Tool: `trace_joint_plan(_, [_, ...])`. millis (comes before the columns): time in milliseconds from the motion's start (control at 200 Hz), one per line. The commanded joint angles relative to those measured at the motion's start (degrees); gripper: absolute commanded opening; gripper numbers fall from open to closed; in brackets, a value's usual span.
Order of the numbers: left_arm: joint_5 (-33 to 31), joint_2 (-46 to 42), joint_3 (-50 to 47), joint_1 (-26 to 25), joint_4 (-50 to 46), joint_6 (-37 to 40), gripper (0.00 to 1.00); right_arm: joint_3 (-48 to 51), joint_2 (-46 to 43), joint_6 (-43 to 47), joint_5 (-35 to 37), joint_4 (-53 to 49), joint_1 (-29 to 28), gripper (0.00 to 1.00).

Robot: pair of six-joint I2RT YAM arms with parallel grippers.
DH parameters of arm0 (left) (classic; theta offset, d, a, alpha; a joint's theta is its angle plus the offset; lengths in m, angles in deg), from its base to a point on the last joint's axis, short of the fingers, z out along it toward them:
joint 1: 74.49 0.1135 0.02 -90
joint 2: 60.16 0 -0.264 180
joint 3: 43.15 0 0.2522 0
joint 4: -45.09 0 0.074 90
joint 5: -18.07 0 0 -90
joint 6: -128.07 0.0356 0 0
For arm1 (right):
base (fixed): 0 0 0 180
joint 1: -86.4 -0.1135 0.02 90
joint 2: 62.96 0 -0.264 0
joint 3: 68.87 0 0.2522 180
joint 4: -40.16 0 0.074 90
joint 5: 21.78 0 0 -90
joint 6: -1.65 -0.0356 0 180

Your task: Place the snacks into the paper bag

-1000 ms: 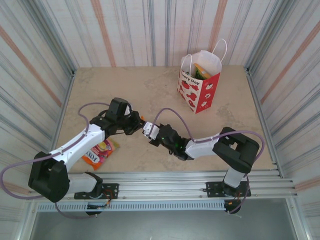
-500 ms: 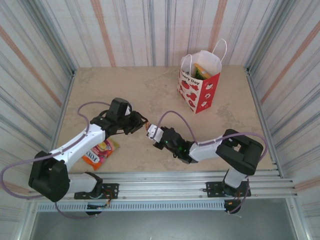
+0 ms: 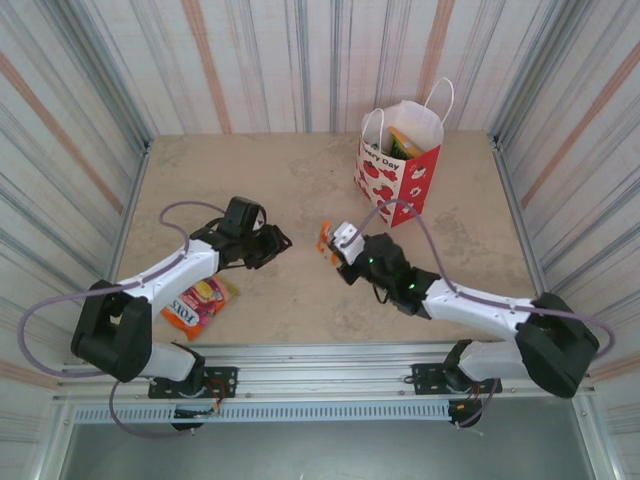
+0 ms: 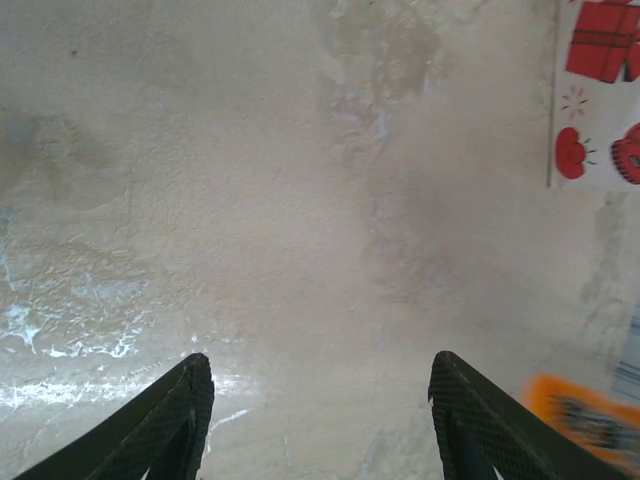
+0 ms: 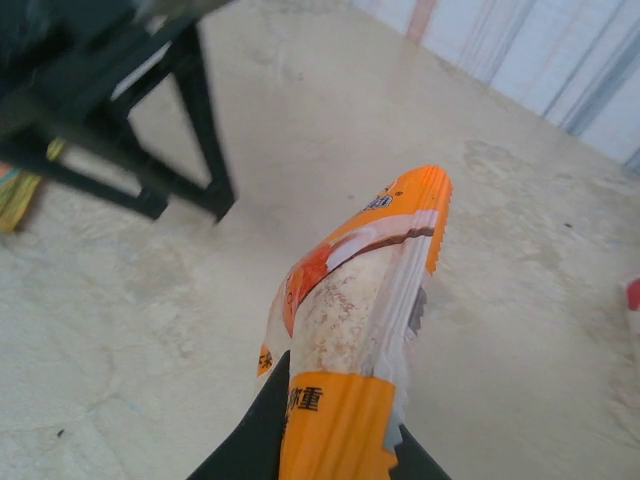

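My right gripper (image 3: 331, 243) is shut on a small orange snack packet (image 3: 323, 243) and holds it above the middle of the table. In the right wrist view the packet (image 5: 360, 320) sticks up between the jaws of the gripper (image 5: 340, 455). My left gripper (image 3: 282, 241) stands open a short way to the left of it, its fingers (image 4: 185, 420) wide apart over bare table with nothing between them. The paper bag (image 3: 400, 170) stands upright at the back right, with packets showing in its mouth. A red-orange snack packet (image 3: 200, 300) lies flat beside the left arm.
The table (image 3: 280, 180) is walled by striped panels at the back and sides, with a metal rail along the near edge. The bag's corner (image 4: 600, 90) and the orange packet (image 4: 585, 420) sit at the right of the left wrist view.
The left gripper opened and let go of the small orange packet. The right gripper closed on it and carried it right, away from the left gripper.
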Motion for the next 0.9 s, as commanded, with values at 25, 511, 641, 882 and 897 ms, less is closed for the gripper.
trace_joint_plan(25, [0.8, 2.4, 0.9, 0.1, 1.1, 2.6, 0.61, -6.2, -5.6, -2.4, -9.0, -10.5, 7.1, 0.08])
trace_joint_plan(511, [2.0, 5.7, 7.6, -1.3, 0.5, 5.5, 0.61, -36.9, 3.7, 0.4, -27.1, -16.1, 31.5, 0.08])
trace_joint_plan(641, [1.8, 5.4, 8.0, -1.3, 0.3, 5.7, 0.61, -44.1, 9.3, 0.3, -26.7, -15.0, 35.5, 0.09])
trace_joint_plan(882, [1.4, 4.7, 8.1, -1.3, -0.3, 5.8, 0.6, -50.5, 17.6, -1.5, -24.4, -14.3, 40.2, 0.11])
trace_joint_plan(897, [1.3, 4.6, 8.1, -1.3, -0.5, 5.9, 0.6, -50.6, 17.9, -1.7, -24.5, -14.2, 40.4, 0.11])
